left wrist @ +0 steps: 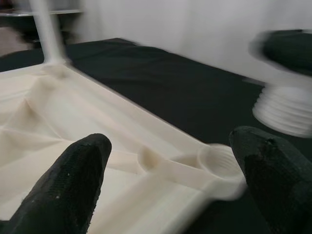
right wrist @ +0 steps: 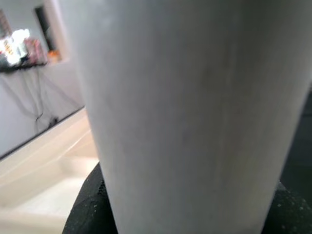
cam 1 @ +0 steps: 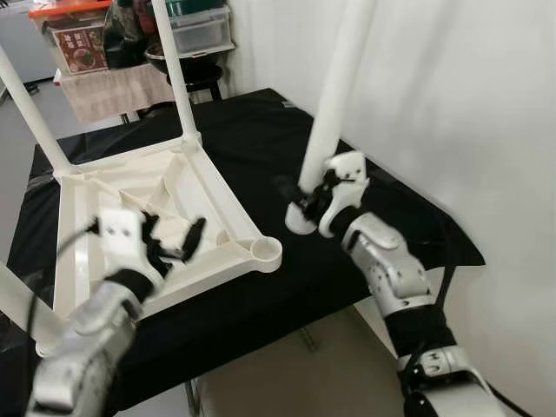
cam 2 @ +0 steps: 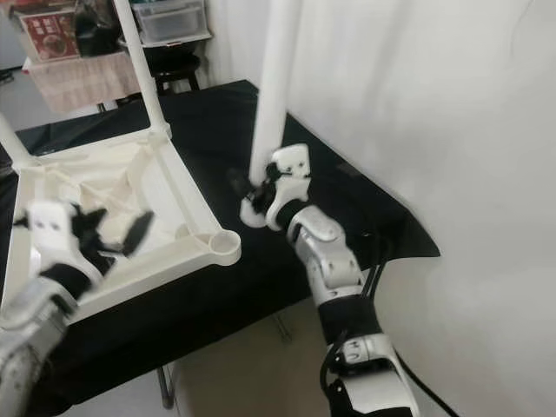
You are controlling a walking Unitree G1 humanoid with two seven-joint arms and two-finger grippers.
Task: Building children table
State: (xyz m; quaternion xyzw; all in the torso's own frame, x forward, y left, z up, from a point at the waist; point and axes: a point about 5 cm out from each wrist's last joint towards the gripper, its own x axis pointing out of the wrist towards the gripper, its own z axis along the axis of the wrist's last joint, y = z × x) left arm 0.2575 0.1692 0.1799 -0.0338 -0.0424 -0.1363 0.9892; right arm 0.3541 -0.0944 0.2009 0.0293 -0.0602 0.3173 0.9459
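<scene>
A white children's table top lies upside down on a table with a black cloth. White legs stand up from its far right corner, far left corner and near left corner. The near right corner socket is bare. My right gripper is shut on a loose white leg, held upright just right of that socket, threaded end down in the air above the cloth. My left gripper hovers open over the top's near right part, nothing between its fingers.
A white wall runs close along the right of the black table. Its front edge is near me. Behind the table stand a dark stool, plastic bins and a draped shelf.
</scene>
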